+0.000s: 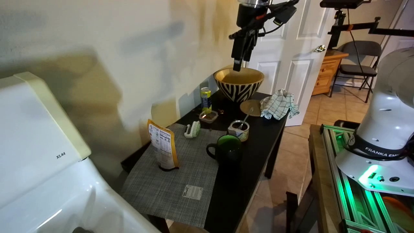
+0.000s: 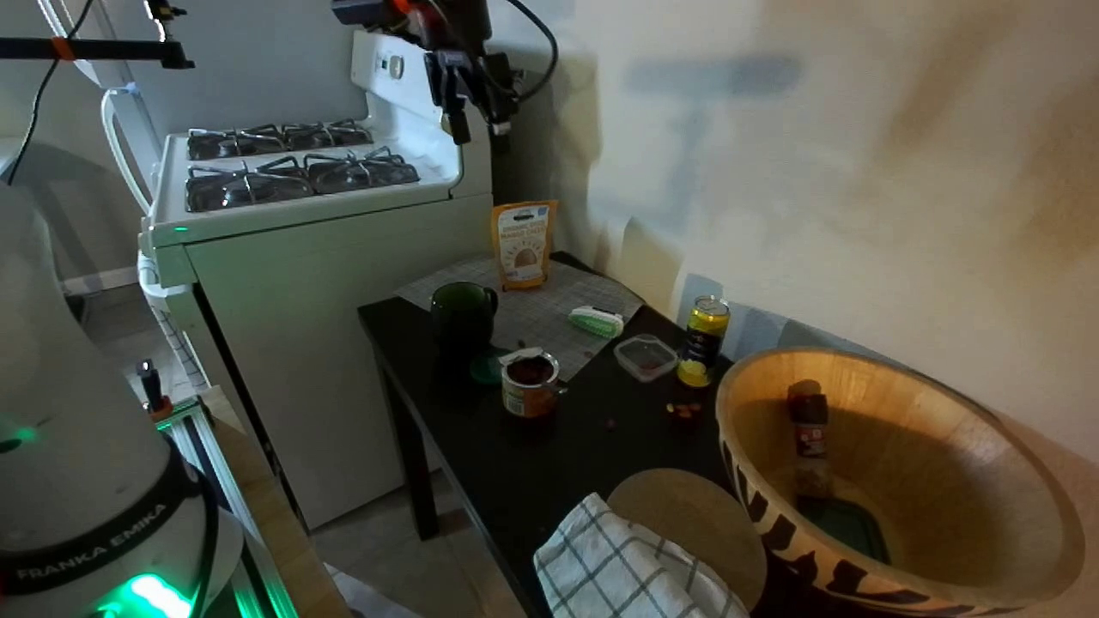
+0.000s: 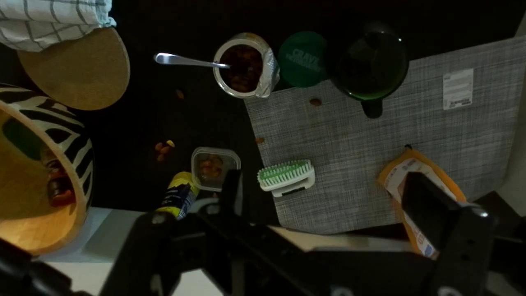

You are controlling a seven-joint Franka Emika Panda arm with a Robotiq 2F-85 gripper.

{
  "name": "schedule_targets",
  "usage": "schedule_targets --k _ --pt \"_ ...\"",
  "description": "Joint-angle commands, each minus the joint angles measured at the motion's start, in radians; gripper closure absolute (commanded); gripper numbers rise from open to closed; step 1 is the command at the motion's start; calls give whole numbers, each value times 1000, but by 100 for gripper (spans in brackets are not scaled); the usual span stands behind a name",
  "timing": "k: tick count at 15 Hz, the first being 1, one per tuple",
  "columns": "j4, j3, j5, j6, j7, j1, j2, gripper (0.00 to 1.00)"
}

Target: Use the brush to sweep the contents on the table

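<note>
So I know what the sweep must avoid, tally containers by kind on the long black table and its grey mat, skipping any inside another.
Zebra-striped wooden bowl: 1
Cans: 2, yellow-and-blue drink can, open silver-rimmed can
Black mug with green inside: 1
Clear square plastic tub: 1
Orange-and-white pouch: 1
Total: 6

White-and-green brush (image 3: 285, 176), grey mat (image 3: 349, 144), black table (image 1: 231, 194), zebra-striped bowl (image 1: 240, 92) (tan inside), checked cloth (image 1: 278, 105)

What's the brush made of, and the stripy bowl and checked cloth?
Brush: probably plastic; its white handle looks smooth, its bristles stiff. Stripy bowl: likely wood, smooth, from its tan inside; the stripes look painted. Checked cloth: matte fabric, perhaps cotton; it drapes in soft folds.
</note>
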Motion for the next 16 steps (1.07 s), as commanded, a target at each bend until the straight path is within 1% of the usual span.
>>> schedule_targets --k 1,2,3,4,6,7,8,9,12,13,14,15,16 --pt "129 -107 -10 -60 -176 -18 202 0" --pt "199 -108 -70 -85 -159 -47 287 0" --pt "227 -125 -83 -102 -174 -52 330 0" --pt "287 -132 -91 -127 -182 -54 397 0" --pt "362 -128 -99 -153 -167 -46 484 0" --pt "259 -142 -78 -95 -175 -50 383 0" --pt "287 -143 -78 -97 -175 -48 422 0" --pt "293 -143 -78 -96 -175 -48 435 0" --pt "289 -143 -78 -96 -175 -48 418 0" --pt "269 -143 -79 -85 -111 -52 398 0" --pt "251 -137 -81 -59 -51 -50 409 0" --pt "250 -135 -70 -20 -11 -48 439 0" --pt "252 -134 -40 9 2 -42 478 0"
